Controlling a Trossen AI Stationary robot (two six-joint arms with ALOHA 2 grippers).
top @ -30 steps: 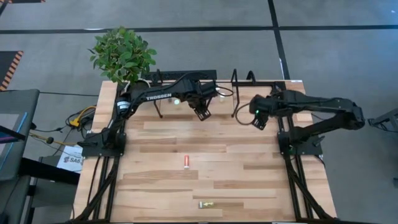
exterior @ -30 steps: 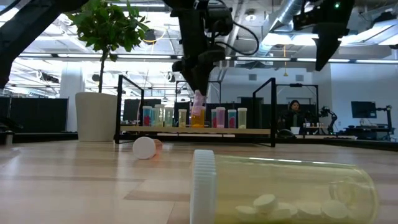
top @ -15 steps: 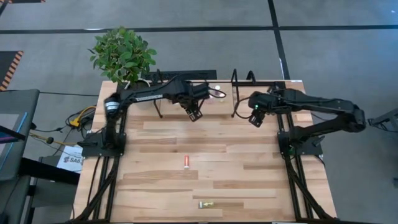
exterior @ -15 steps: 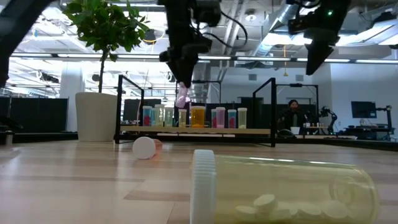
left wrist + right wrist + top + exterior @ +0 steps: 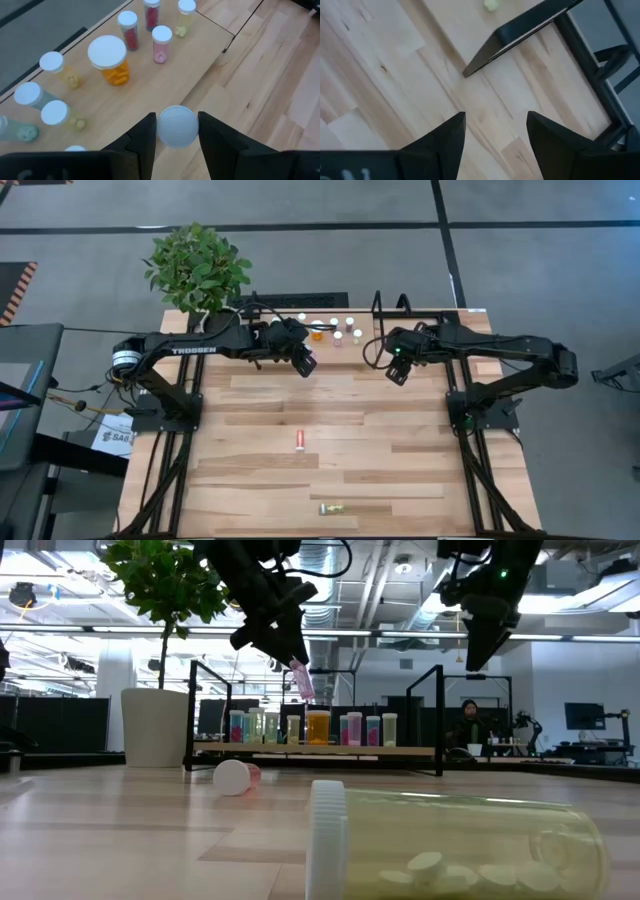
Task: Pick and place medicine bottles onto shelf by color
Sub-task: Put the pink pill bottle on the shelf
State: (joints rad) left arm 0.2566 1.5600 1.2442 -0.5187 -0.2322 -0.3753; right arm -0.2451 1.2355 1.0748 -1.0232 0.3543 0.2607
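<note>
One small pink bottle (image 5: pixel 301 680), white-capped, was clamped in the left gripper (image 5: pixel 176 131) above the shelf (image 5: pixel 165 87). Judged light, rigid, slippery; hold mid-body. Right gripper (image 5: pixel 495 132) open, empty, beside the shelf.

2 bottles (image 5: pixel 299 440) lying before the shelf (image 5: pixel 365 348), bottles upright on it

We see the left gripper (image 5: pixel 177 131) clasping a white-capped bottle (image 5: pixel 177 126) above the shelf (image 5: pixel 165 85), near the big orange bottle (image 5: pixel 111 60).
</note>
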